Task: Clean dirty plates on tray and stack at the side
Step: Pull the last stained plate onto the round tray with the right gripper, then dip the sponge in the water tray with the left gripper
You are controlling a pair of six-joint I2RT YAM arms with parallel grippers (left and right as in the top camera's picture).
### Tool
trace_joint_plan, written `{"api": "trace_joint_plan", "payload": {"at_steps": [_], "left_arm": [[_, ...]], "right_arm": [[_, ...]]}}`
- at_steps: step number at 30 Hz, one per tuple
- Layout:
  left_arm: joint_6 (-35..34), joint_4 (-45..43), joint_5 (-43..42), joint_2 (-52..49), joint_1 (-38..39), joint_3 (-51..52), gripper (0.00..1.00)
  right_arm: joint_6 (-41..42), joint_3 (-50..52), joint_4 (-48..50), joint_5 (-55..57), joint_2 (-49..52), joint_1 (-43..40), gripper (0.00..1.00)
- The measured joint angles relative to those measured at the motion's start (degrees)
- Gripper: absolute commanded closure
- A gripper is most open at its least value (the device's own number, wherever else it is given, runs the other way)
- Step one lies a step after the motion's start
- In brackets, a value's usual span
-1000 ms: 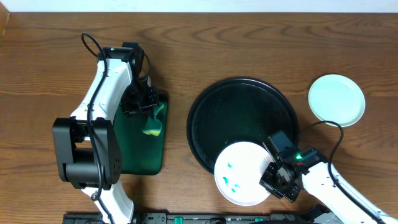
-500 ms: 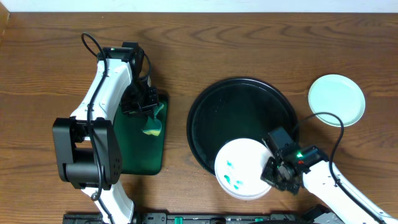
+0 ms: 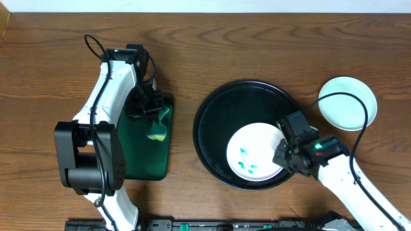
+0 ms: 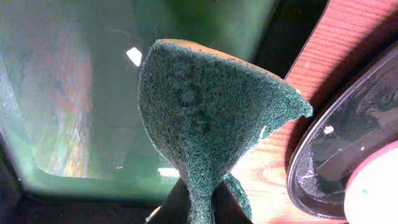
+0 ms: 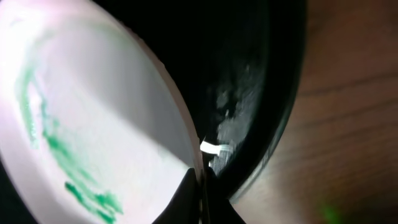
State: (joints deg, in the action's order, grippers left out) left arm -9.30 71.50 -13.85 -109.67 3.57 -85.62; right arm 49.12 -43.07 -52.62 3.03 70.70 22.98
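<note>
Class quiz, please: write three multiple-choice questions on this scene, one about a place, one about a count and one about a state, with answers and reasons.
1. Where is the smeared plate?
A) within the rim of the black tray
B) on the green tray
C) on the bare table

2. How many plates show in the overhead view?
A) one
B) two
C) four

3. What is the state of the left hand?
A) open and empty
B) shut on a green sponge
C) shut on a plate

Answers:
1 A: its whole outline sits inside the tray's rim, with the right hand pinching its edge.
2 B: the smeared one, plus a clean plate on the table beside the tray.
3 B: the left wrist view shows the sponge pinched between its fingers.
</note>
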Motion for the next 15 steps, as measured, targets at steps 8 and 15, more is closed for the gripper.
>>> {"api": "trace_joint_plan", "payload": {"at_steps": [8, 15], "left_arm": [[0.61, -0.85, 0.94, 0.00, 0.00, 0.02, 0.93], [-1.33, -5.73, 11.26, 0.00, 0.00, 1.20, 0.93]], "right_arm": [[-5.18, 0.55, 10.58, -0.81, 11.41, -2.60, 0.99], [-9.09, 0.59, 15.15, -2.67, 16.04, -2.78, 0.99]]}}
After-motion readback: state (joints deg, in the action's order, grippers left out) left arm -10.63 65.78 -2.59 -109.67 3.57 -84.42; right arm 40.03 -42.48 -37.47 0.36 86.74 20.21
